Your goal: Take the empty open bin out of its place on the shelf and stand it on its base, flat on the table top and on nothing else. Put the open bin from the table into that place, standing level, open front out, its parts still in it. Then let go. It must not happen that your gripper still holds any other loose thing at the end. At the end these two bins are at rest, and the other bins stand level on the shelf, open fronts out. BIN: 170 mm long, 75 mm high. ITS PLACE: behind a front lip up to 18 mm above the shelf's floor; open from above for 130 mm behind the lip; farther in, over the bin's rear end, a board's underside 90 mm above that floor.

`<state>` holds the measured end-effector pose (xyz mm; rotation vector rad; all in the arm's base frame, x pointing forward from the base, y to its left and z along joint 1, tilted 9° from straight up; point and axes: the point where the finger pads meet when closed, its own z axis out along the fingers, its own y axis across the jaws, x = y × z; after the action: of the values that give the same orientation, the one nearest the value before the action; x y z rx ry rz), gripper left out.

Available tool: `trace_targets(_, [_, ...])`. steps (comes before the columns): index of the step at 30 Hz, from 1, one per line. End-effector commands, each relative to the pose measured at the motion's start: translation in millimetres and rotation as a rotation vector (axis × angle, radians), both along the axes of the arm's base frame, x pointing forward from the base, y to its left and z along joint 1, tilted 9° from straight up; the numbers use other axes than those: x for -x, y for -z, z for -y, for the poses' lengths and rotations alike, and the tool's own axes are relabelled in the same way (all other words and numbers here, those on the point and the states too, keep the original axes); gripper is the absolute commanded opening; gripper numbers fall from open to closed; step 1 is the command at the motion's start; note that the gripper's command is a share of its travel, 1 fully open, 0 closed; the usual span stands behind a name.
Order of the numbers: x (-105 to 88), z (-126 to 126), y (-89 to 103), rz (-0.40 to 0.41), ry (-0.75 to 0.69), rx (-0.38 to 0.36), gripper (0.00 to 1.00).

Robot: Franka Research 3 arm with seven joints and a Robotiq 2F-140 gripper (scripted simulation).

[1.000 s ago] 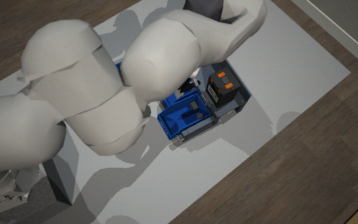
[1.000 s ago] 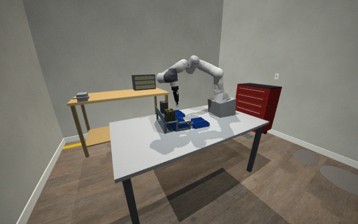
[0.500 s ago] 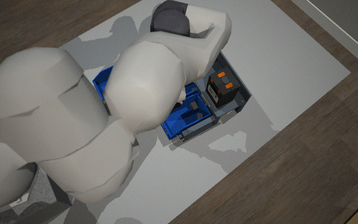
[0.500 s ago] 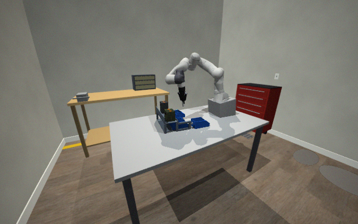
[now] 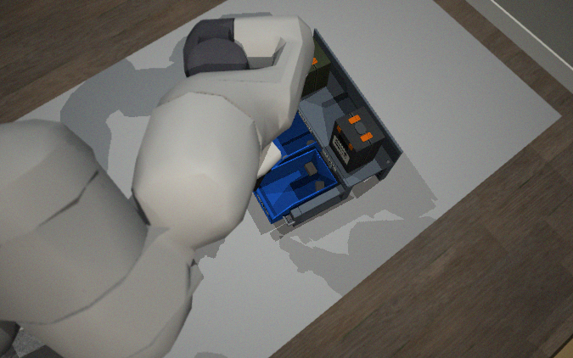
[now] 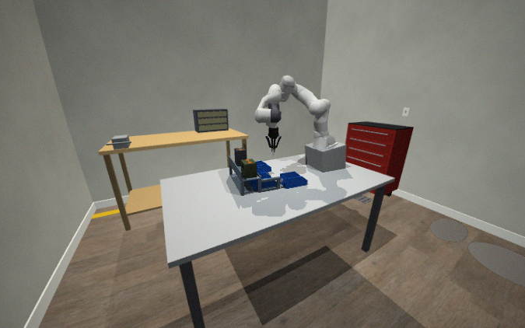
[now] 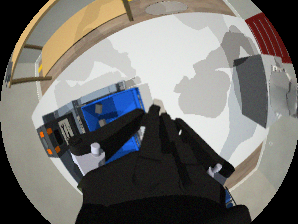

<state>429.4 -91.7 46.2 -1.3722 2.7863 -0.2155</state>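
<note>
My gripper is shut and empty, pointing down well above the shelf bins. The grey shelf holds blue open bins. Its end bin has two small brownish parts inside and stands higher in the exterior view than the others; whether it is level I cannot tell. The neighbouring blue bin is partly hidden by my arm and fingers. Another blue bin stands on the table in front of the shelf; its inside is not visible now.
A black box with orange clips and a dark green box stand on the shelf's raised back board. My arm covers much of the top view. The robot's grey base block is at the table's far end.
</note>
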Motion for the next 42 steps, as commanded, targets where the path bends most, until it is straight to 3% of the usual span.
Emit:
trace_targets(1, [-6.0, 1.2, 1.5, 0.015, -0.278, -0.016, 0.00])
trace_targets(11, [-6.0, 1.2, 1.5, 0.030, -0.539, -0.032, 0.00])
trace_targets(32, [-6.1, 1.2, 2.0, 0.030, -0.539, -0.032, 0.00])
trace_targets(42, [-7.7, 1.3, 12.4, 0.030, -0.539, -0.032, 0.00])
